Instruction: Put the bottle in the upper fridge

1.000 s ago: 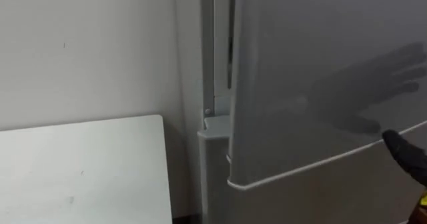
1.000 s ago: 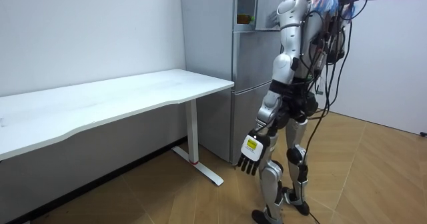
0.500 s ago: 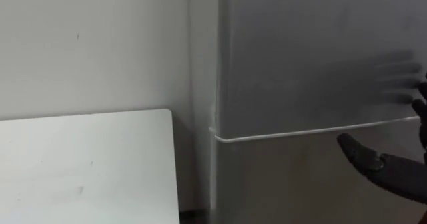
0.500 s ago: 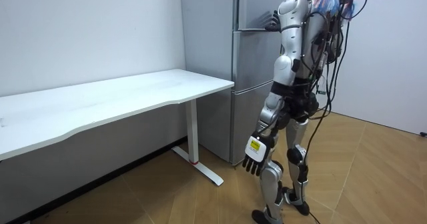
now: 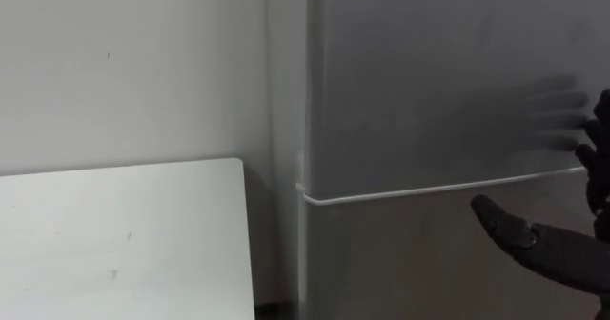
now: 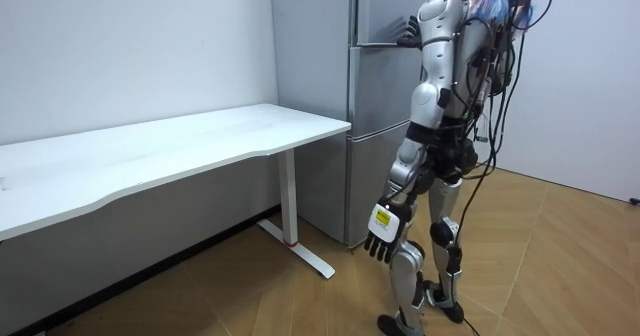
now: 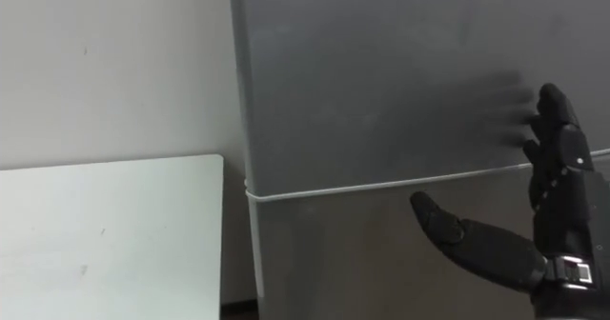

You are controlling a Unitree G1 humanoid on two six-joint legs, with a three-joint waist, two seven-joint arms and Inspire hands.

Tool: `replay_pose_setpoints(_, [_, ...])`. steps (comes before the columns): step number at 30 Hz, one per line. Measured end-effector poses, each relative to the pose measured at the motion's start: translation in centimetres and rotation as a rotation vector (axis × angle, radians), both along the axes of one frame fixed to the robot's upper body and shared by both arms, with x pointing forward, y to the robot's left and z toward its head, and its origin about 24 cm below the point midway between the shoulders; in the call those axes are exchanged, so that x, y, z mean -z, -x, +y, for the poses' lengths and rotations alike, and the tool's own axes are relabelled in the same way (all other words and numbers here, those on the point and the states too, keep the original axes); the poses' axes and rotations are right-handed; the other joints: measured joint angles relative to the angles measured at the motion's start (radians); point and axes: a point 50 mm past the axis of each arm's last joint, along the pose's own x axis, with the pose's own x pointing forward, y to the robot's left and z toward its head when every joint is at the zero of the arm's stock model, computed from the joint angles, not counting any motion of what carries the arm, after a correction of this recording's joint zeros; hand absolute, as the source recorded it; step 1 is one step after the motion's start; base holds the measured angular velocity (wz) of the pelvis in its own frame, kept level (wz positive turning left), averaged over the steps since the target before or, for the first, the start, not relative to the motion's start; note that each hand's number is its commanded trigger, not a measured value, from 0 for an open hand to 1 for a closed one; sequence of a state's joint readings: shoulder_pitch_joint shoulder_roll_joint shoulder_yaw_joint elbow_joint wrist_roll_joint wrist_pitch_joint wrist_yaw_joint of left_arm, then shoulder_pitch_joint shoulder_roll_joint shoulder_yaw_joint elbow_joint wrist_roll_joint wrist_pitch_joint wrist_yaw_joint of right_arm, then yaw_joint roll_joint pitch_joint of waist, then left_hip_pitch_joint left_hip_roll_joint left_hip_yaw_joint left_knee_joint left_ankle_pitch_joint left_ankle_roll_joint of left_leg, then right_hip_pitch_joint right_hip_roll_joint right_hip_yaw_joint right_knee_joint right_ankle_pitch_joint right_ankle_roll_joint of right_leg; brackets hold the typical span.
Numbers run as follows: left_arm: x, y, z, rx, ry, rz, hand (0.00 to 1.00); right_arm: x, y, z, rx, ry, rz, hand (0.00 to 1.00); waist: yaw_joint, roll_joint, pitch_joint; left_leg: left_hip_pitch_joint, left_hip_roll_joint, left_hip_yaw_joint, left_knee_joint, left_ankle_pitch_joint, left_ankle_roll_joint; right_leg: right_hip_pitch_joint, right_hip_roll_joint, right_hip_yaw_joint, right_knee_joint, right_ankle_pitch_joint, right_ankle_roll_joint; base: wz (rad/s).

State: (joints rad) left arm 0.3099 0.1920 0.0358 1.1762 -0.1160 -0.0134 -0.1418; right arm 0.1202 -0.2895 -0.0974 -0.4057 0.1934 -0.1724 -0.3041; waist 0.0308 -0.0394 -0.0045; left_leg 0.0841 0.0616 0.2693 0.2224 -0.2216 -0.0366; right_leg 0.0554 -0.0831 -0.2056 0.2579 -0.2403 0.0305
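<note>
1. The right hand's fingers (image 7: 555, 134) are straight and point up. They are spread wide and hold nothing.
2. These fingers are up against the front of the upper fridge door (image 7: 381, 72), near its bottom edge. I cannot tell if they press on it.
3. The right hand (image 7: 562, 210) has its thumb stuck out to the side, low down in front of the middle fridge door.
4. The left hand (image 6: 381, 232) hangs down by the robot's leg. Its fingers are loose and point at the floor (image 6: 560, 266). It holds nothing.
5. All three doors of the grey fridge (image 6: 375, 86) are shut. I cannot tell where the bottle is.
6. Counting: one fridge with three doors, one on top of the other, and one desk.
7. The white desk (image 5: 114, 234) stands just beside the fridge, against the pale wall (image 5: 124, 63). Its top is bare.
8. The robot stands upright, right in front of the fridge, with the desk on its left side.
9. The fridge and the desk bear no writing that I can read.
</note>
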Motion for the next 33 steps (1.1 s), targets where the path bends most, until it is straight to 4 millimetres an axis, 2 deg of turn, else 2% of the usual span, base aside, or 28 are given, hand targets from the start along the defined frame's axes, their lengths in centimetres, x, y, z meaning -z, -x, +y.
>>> replay_pose_setpoints(11, [0.0,0.0,0.1,0.001,-0.003,0.0,0.0,0.3,-0.1,0.7,-0.026,-0.011,0.01,0.0,0.001,0.001,0.0024,0.0,0.004,-0.012,0.0,0.0,0.0,0.011,0.004,-0.016,-0.01,0.007,-0.002,0.03])
replay_pose_setpoints(15, [0.0,-0.1,0.2,0.004,-0.007,-0.002,0.0,0.4,-0.1,0.8,-0.029,-0.013,0.01,0.0,0.003,-0.001,0.0082,-0.004,0.01,-0.01,0.0,-0.002,-0.002,0.01,0.01,-0.016,-0.017,0.013,-0.006,-0.01])
replay_pose_setpoints(19, [-0.1,-0.6,0.4,0.039,-0.019,-0.01,0.0,0.2,-0.2,1.1,-0.038,-0.007,0.003,0.0,0.006,-0.005,0.003,-0.018,0.018,-0.01,0.001,-0.001,-0.006,-0.004,0.018,-0.016,-0.015,0.019,-0.012,-0.02])
replay_pose_setpoints(21, [-0.1,-0.6,0.4,0.043,-0.023,-0.01,0.0,0.2,-0.4,1.3,-0.043,-0.012,0.001,0.0,0.008,-0.004,0.0033,-0.019,0.018,-0.01,0.003,-0.001,-0.006,-0.003,0.018,-0.016,-0.014,0.019,-0.013,0.0])
replay_pose_setpoints(27, [-0.1,-0.8,0.4,0.066,-0.03,-0.01,0.0,0.2,-2.1,1.7,-0.034,-0.043,-0.009,0.0,0.009,-0.015,0.0174,-0.021,0.018,-0.011,0.014,-0.001,-0.006,-0.005,0.015,-0.015,-0.005,0.019,-0.012,0.0])
replay_pose_setpoints(30, [-0.1,-1.1,0.5,0.096,-0.036,-0.003,0.0,0.7,-3.1,1.5,-0.025,-0.036,0.01,0.0,0.011,-0.016,0.0164,-0.02,0.017,-0.013,0.014,-0.002,-0.005,-0.007,0.013,-0.017,-0.006,0.02,-0.013,-0.03])
replay_pose_setpoints(33, [-0.2,-1.3,0.6,0.102,-0.041,-0.006,0.0,1.3,-3.5,1.0,0.001,-0.007,0.041,0.0,0.029,-0.019,0.0147,-0.018,0.019,-0.014,0.014,-0.002,-0.005,-0.004,0.013,-0.017,-0.002,0.023,-0.015,-0.02])
